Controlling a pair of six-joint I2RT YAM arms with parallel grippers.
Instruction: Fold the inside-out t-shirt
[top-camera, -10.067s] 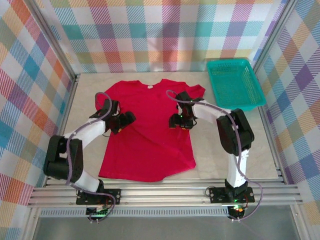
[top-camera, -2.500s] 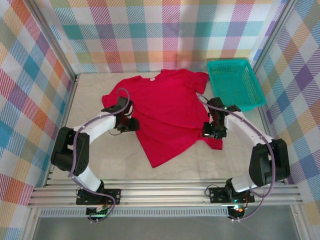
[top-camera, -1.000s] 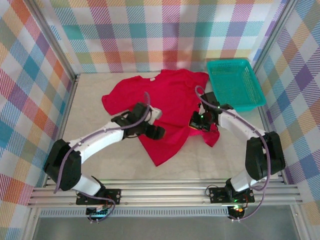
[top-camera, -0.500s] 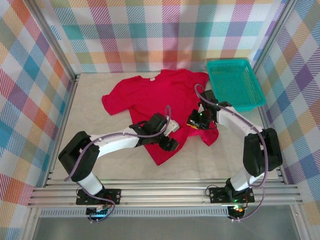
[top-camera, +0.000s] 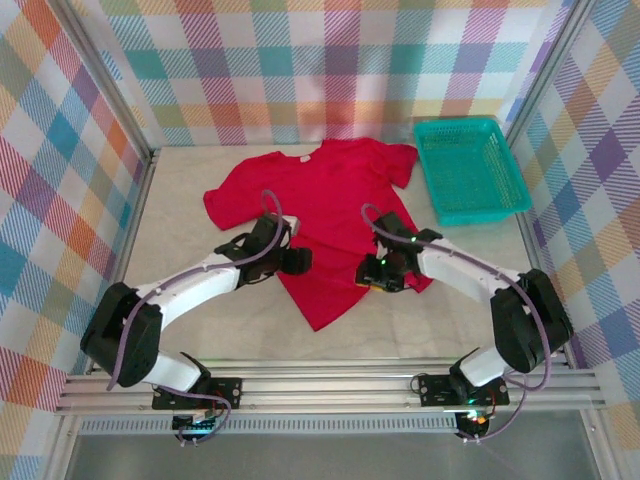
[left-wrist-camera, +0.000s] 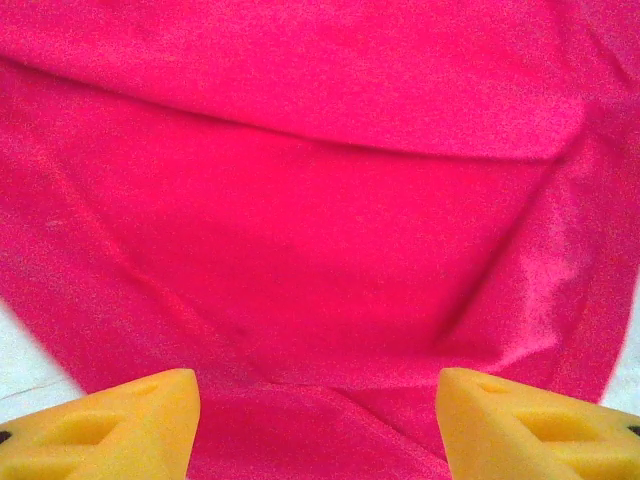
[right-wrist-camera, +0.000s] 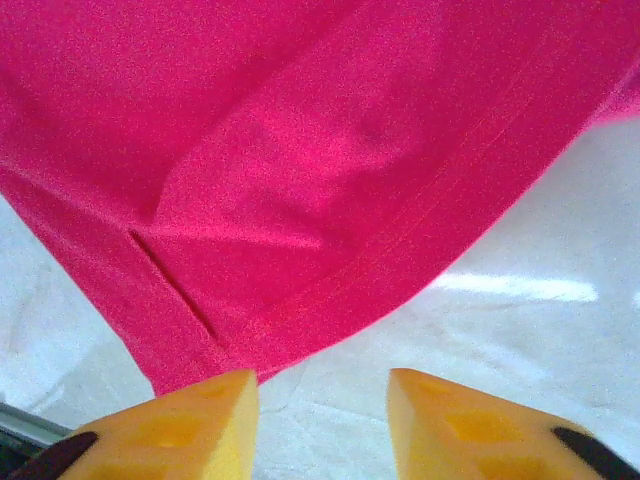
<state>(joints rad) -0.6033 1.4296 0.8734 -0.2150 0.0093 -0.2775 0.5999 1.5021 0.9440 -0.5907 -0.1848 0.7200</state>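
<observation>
Red t-shirt (top-camera: 335, 205) spread unevenly on the worktop (top-camera: 180, 215), both my grippers low at its near part.

The shirt lies slanted, its collar toward the far wall, one sleeve near the teal basket (top-camera: 470, 165) and a pointed corner toward my bases. My left gripper (left-wrist-camera: 318, 420) sits over the cloth at the shirt's left edge, its yellow fingertips (left-wrist-camera: 130, 425) spread wide with nothing between them. My right gripper (right-wrist-camera: 322, 420) is at the right hem, its fingertips (right-wrist-camera: 470, 425) parted a little over bare worktop, pinching nothing, the stitched hem just beyond them.
</observation>
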